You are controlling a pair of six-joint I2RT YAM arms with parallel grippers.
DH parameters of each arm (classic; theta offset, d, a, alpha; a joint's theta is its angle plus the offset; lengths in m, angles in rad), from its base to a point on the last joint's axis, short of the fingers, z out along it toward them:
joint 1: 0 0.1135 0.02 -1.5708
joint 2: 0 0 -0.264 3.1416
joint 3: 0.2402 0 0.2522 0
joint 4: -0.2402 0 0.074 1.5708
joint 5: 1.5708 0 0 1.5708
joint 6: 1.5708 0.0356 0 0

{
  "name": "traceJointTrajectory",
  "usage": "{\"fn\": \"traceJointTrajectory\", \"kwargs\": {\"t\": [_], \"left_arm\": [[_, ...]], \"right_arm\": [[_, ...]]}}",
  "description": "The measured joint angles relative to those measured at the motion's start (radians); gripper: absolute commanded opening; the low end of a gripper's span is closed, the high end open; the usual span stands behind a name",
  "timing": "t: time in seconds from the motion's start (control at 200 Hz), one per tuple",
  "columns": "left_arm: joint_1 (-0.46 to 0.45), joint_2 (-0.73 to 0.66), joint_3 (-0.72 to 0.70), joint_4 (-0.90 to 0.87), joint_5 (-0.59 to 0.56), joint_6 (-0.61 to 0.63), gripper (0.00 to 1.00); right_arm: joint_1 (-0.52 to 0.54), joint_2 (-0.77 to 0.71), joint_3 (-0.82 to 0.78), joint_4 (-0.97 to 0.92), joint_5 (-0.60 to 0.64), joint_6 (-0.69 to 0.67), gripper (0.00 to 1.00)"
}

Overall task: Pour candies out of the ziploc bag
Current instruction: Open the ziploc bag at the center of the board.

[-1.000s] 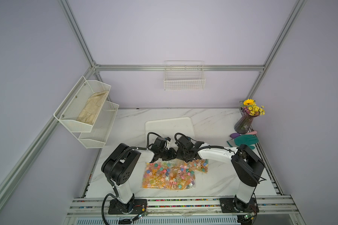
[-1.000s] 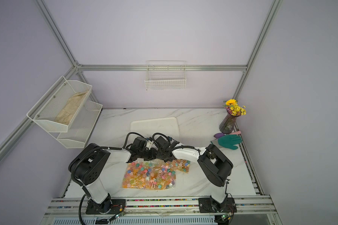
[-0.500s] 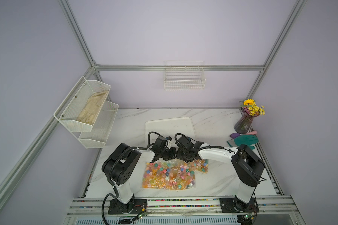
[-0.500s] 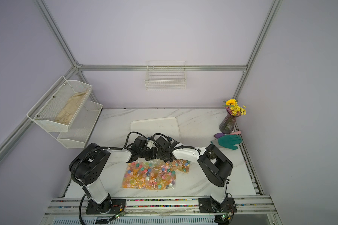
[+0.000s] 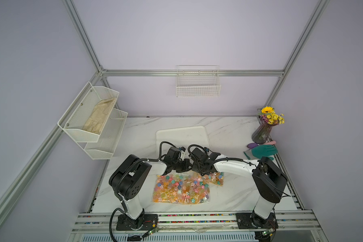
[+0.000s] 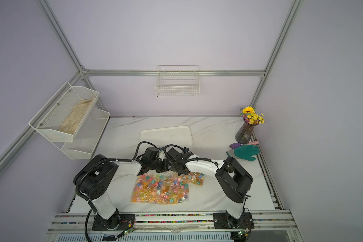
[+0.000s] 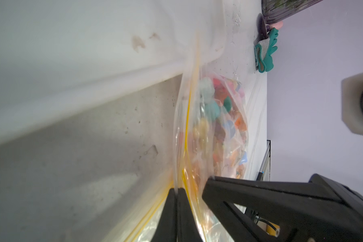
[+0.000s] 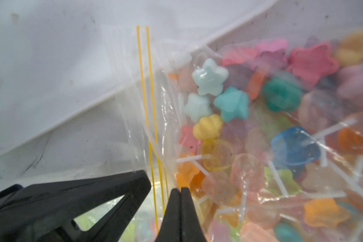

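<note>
The clear ziploc bag (image 5: 205,200) lies flat at the front middle of the marble table, in both top views, packed with multicoloured candies (image 5: 176,186) on white sticks. Its yellow-lined mouth points toward the white tray (image 5: 181,136). My left gripper (image 5: 186,167) and right gripper (image 5: 199,170) sit side by side at that far edge. In the left wrist view the left gripper (image 7: 177,189) is shut on a layer of the bag's film (image 7: 197,104) at the zip lines. In the right wrist view the right gripper (image 8: 180,189) is shut on the film (image 8: 155,94) beside star-shaped candies (image 8: 231,102).
The tray's near rim lies just beyond the bag's mouth. A vase of yellow flowers (image 5: 262,134) and a teal glove (image 5: 262,152) stand at the table's right edge. A two-tier mesh rack (image 5: 92,121) hangs on the left wall, a wire basket (image 5: 198,83) on the back wall.
My left gripper has edged a little toward the right gripper and closed on the bag's mouth edge. The bag has stayed where it was, and the right arm has shifted a little to the right.
</note>
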State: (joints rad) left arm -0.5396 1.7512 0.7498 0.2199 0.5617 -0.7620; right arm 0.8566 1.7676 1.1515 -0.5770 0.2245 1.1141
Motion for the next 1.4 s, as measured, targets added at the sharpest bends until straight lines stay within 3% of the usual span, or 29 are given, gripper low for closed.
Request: {"fn": "traceJointTrajectory", "kwargs": {"t": [0.41, 0.865, 1.175, 1.4], "left_arm": [[0.002, -0.020, -0.002, -0.037, -0.049, 0.007, 0.00], [0.002, -0.056, -0.002, -0.067, -0.060, 0.023, 0.00], [0.003, -0.055, -0.002, -0.071, -0.058, 0.024, 0.00], [0.003, -0.055, -0.002, -0.071, -0.056, 0.024, 0.00]], "right_arm": [[-0.001, -0.117, 0.000, -0.129, 0.150, 0.080, 0.00], [0.026, -0.166, 0.000, -0.214, 0.235, 0.164, 0.00], [0.027, -0.114, 0.031, -0.131, 0.204, 0.082, 0.24], [0.027, -0.025, 0.094, -0.097, 0.186, 0.024, 0.33]]}}
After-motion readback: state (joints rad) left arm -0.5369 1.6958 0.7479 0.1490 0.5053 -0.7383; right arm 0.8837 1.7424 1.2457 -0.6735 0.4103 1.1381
